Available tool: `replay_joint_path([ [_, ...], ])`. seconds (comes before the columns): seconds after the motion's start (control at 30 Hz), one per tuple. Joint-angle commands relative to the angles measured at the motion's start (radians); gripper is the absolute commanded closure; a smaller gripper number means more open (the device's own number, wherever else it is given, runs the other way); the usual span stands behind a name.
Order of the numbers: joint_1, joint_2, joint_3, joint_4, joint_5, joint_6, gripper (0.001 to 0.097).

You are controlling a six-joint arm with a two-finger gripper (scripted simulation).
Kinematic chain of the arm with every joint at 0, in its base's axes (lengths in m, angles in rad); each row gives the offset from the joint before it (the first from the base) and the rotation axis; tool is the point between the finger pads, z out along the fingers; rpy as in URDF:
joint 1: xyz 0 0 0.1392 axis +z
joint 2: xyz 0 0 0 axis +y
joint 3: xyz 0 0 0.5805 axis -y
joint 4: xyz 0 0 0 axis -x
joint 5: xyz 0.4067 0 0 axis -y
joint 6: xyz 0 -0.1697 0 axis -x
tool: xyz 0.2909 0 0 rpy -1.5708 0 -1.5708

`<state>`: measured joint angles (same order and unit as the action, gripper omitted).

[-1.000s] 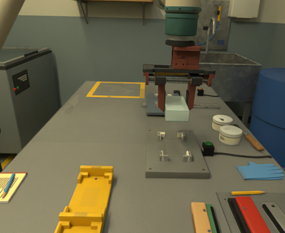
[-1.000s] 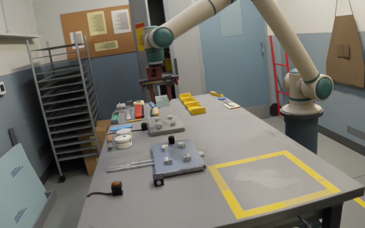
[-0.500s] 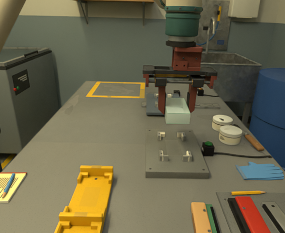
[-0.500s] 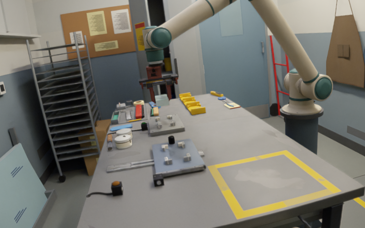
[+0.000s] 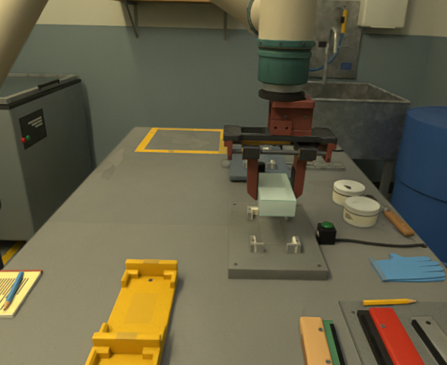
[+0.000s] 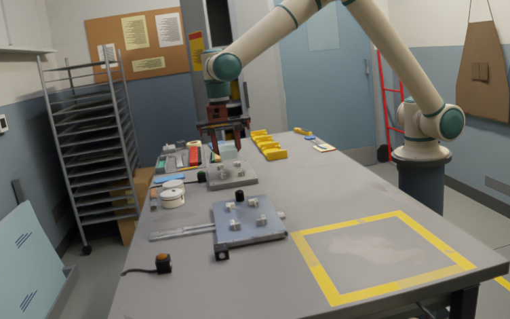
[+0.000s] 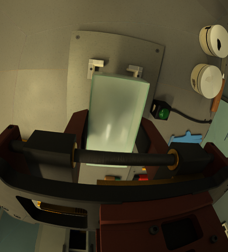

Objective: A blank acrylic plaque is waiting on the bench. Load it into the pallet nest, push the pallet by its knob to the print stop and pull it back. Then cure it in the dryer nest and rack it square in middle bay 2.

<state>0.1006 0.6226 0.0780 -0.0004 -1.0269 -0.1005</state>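
In the middle of the bench a grey dryer plate (image 5: 277, 243) carries white corner stops (image 5: 256, 243) that form its nest. The pale green acrylic plaque (image 5: 276, 195) is held in my closed gripper (image 5: 275, 188), low over the far half of that nest. In the wrist camera the plaque (image 7: 116, 112) hangs level, its far end near two of the stops (image 7: 95, 66). Beyond it the blue-grey pallet (image 6: 246, 219) with its black knob (image 6: 239, 195) sits on its rail (image 6: 181, 231). The rack (image 5: 397, 334) with a red plate lies at the bench's near right corner.
A yellow fixture (image 5: 137, 310) lies on the near left of the bench. Two white jars (image 5: 360, 211), a green push-button box (image 5: 326, 232) with its cable, a blue glove (image 5: 408, 268) and a pencil (image 5: 389, 301) lie right of the dryer plate. A yellow-taped square (image 5: 184, 140) marks the far end.
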Motion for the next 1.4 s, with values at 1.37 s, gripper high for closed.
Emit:
replay_joint_path([
  [1.37, 0.000, 0.021, -0.023, 0.002, 0.049, 0.000, 0.0951],
])
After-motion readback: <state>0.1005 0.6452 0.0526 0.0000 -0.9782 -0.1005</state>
